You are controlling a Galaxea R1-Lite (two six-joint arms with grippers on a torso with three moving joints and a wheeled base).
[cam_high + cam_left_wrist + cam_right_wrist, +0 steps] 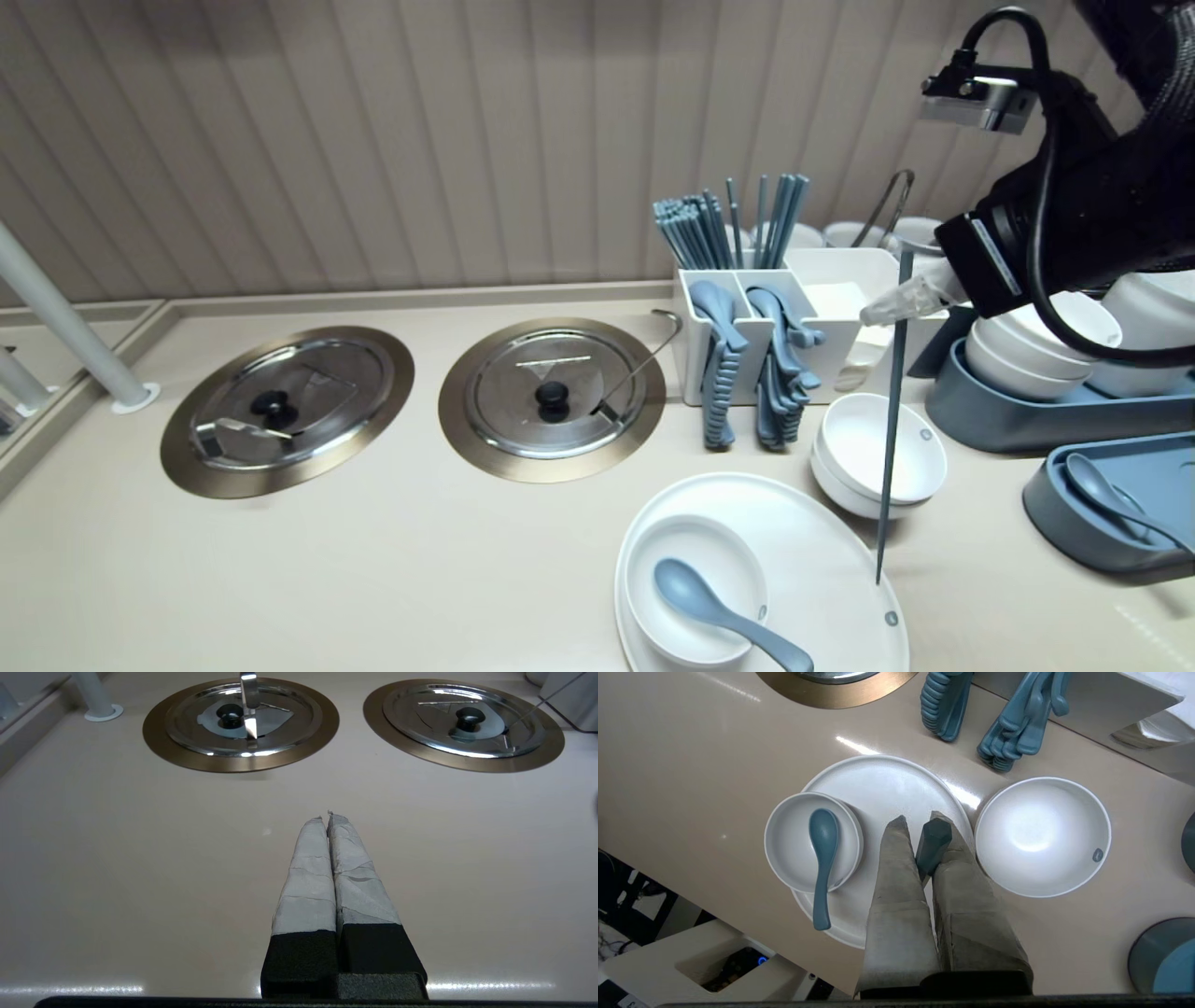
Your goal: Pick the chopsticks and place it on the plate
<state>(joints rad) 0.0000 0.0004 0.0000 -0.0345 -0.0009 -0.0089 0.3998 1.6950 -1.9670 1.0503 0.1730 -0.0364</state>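
My right gripper (898,304) (920,819) is shut on a single grey-blue chopstick (890,420) (933,842) near its upper end. The stick hangs almost upright, with its tip just above the right edge of a large white plate (822,541) (887,784). On that plate sits a small white bowl (695,583) (794,844) with a blue spoon (719,611) (823,858) in it. A second white bowl (882,448) (1041,835) stands just beyond the plate, behind the stick. My left gripper (327,816) is shut on nothing above bare counter.
A white cutlery holder (845,317) at the back carries chopsticks (728,224) and hanging blue spoons (721,373). Two steel lids (289,406) (553,394) are set into the counter. Grey trays (1111,513) with bowls and a spoon stand at the right.
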